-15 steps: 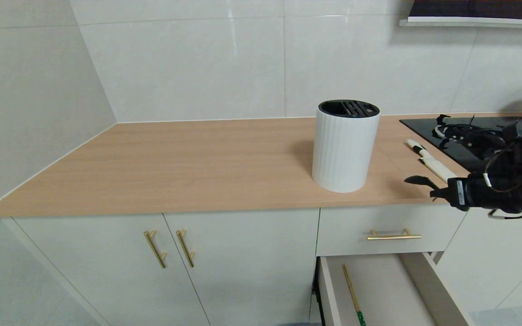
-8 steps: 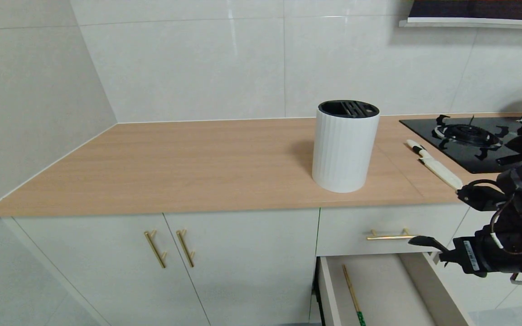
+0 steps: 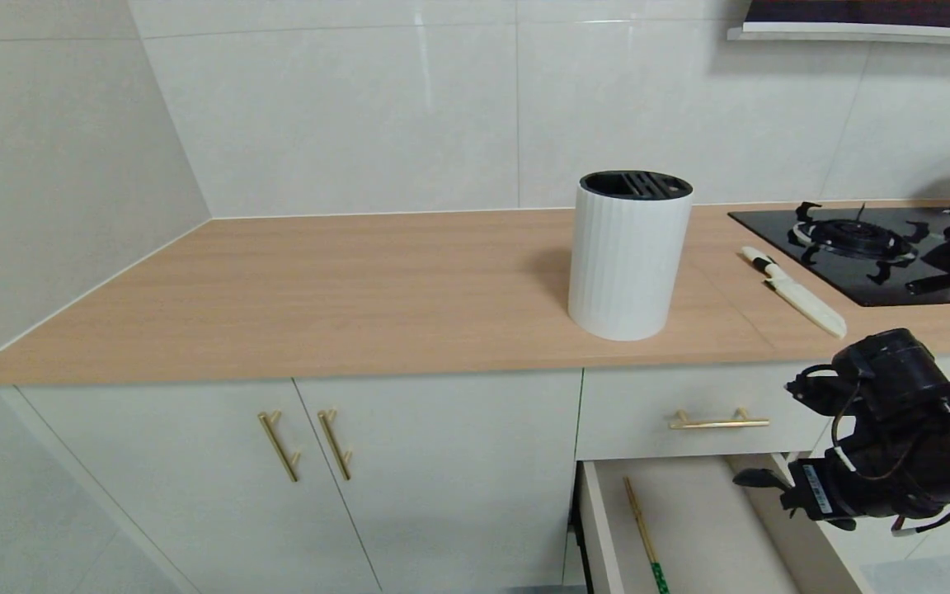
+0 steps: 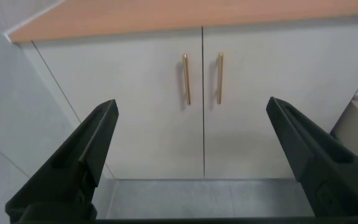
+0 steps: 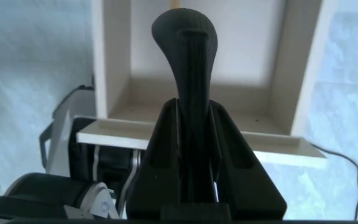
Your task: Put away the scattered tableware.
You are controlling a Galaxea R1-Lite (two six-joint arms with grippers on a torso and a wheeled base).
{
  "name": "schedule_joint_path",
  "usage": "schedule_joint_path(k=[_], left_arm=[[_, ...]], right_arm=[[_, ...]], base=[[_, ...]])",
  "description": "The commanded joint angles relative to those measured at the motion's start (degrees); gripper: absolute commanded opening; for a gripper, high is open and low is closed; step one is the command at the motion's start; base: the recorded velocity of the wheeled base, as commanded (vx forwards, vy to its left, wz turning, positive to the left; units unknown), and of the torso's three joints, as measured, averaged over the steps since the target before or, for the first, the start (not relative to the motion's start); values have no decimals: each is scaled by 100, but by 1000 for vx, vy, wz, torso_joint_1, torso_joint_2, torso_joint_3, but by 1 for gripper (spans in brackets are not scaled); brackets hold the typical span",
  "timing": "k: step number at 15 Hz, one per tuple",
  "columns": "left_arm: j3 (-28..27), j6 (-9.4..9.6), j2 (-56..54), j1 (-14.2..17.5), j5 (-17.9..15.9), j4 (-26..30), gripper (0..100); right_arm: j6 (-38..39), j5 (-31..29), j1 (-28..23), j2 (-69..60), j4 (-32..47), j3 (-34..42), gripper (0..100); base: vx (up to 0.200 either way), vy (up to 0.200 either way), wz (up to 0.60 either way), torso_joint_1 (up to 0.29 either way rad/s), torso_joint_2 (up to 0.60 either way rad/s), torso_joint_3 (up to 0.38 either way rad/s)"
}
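Light wood-grain countertop runs along the tiled wall, the largest thing before me. Below its front edge hang the two white cabinet doors with slim gold bar handles. To their right a shallow closed drawer with a gold handle sits above a pale open drawer that stands pulled out.

At the countertop's right end lies the black glass gas hob, set toward the back edge. The white ribbed cylindrical knife block with a black slotted top stands upright right of the countertop's middle, close to the front edge.

Between that block and the hob lies the cream-white knife with a black band on its handle, flat on the wood. It runs at a slant, with its blade tip near the front edge.

One thin wooden chopstick with a green patterned end lies in the open drawer, along its left wall.

My right gripper hangs over the open drawer's right wall, its jaws closed on a black spoon-like utensil. My left gripper faces the cabinet doors, jaws spread wide apart.
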Motion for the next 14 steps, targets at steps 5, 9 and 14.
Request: schedule_joint_path(k=[5,9,14], left_arm=[[0,0,9,-4,2,-1,100],[0,0,9,-4,2,-1,100],[0,0,9,5,2,-1,100]], right_arm=[[-1,-3,54,432,-106,26,0],[-1,-12,98,502,-115,26,0],[-10,-152,107,793,-370,26,0]], base=[[0,0,0,-164,468,301],[0,0,0,-144,469,325],[0,0,0,-97,459,357]])
